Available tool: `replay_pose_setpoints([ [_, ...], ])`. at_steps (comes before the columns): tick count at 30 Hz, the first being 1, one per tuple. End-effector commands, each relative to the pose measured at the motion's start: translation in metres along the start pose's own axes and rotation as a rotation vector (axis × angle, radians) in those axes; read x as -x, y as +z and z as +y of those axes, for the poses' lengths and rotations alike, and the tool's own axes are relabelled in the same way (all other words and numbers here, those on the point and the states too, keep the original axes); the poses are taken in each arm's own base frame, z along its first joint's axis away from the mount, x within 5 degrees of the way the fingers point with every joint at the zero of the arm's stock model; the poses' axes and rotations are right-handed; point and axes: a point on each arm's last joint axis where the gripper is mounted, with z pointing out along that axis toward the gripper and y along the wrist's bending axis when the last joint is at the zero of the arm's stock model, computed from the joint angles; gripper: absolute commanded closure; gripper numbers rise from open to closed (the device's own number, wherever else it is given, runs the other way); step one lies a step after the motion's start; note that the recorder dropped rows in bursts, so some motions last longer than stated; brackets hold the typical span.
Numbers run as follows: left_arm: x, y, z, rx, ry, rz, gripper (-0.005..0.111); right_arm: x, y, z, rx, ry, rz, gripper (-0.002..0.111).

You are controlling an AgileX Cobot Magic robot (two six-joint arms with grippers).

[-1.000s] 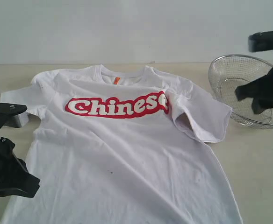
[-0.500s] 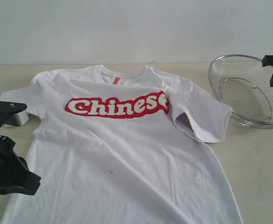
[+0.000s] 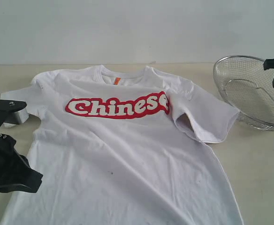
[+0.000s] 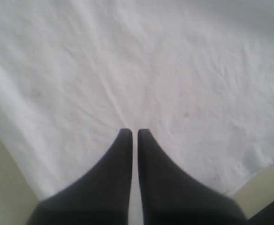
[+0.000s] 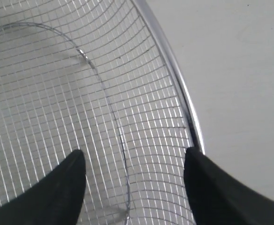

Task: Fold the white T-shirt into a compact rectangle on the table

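Left gripper [image 4: 134,132] was clenched, fingers together over the cloth, with no fabric seen between them. White T-shirt [image 3: 127,159] lay face up on the table [image 3: 263,164], hem toward the camera; soft cotton, lightly creased. Chest lettering [image 3: 117,107] read "Chinese", white with red bubble outline. Small orange tag [image 3: 117,80] sat at the neck. One sleeve [image 3: 200,122] was turned inward. Just beside it stood a round silver wire-mesh basket [image 3: 249,93]. Right gripper [image 5: 134,157] was spread wide over its rim, grasping nothing.
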Motion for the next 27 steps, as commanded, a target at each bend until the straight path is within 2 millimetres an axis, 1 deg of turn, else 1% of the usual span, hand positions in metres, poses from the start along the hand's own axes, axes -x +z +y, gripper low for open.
replay_pose_setpoints([
  [1,0.002,0.0,0.0,-0.002,0.0,-0.013,0.102,0.002,-0.003,-0.01,-0.023,-0.005,-0.014,0.053],
  [7,0.002,0.0,0.0,-0.002,0.0,-0.013,0.102,0.002,-0.008,-0.026,-0.038,0.048,-0.027,0.053],
  [8,0.002,0.0,0.0,-0.001,0.0,-0.015,0.102,0.004,-0.01,-0.025,-0.026,0.06,-0.039,0.053],
  [11,0.002,0.0,0.0,-0.001,0.0,-0.015,0.102,0.01,-0.027,-0.02,0.02,0.075,-0.098,0.054],
  [12,0.002,0.0,0.0,-0.001,0.0,-0.015,0.102,0.012,-0.033,-0.017,0.054,0.083,-0.116,0.057],
  [14,0.002,0.0,0.0,0.002,-0.001,-0.021,0.102,0.016,-0.049,-0.006,0.173,0.093,-0.16,0.068],
  [16,0.003,0.0,0.0,0.006,-0.001,-0.029,0.102,0.019,-0.062,0.011,0.325,0.086,-0.184,0.083],
  [18,0.004,0.0,0.001,0.01,-0.001,-0.037,0.102,0.018,-0.071,0.032,0.463,0.037,-0.174,0.099],
  [19,0.004,0.0,0.001,0.011,-0.001,-0.039,0.102,0.015,-0.072,0.047,0.523,-0.006,-0.154,0.108],
  [21,0.004,0.0,0.001,0.012,-0.001,-0.041,0.102,0.008,-0.074,0.082,0.575,-0.091,-0.103,0.108],
  [23,0.004,0.0,0.001,0.013,0.007,-0.043,0.102,0.0,-0.07,0.118,0.568,-0.17,-0.054,0.108],
  [26,0.004,0.0,0.001,0.012,0.004,-0.043,0.102,-0.013,-0.054,0.159,0.513,-0.243,-0.003,0.108],
  [27,0.004,0.0,0.001,0.01,0.004,-0.041,0.102,-0.017,-0.048,0.166,0.487,-0.253,0.015,0.108],
])
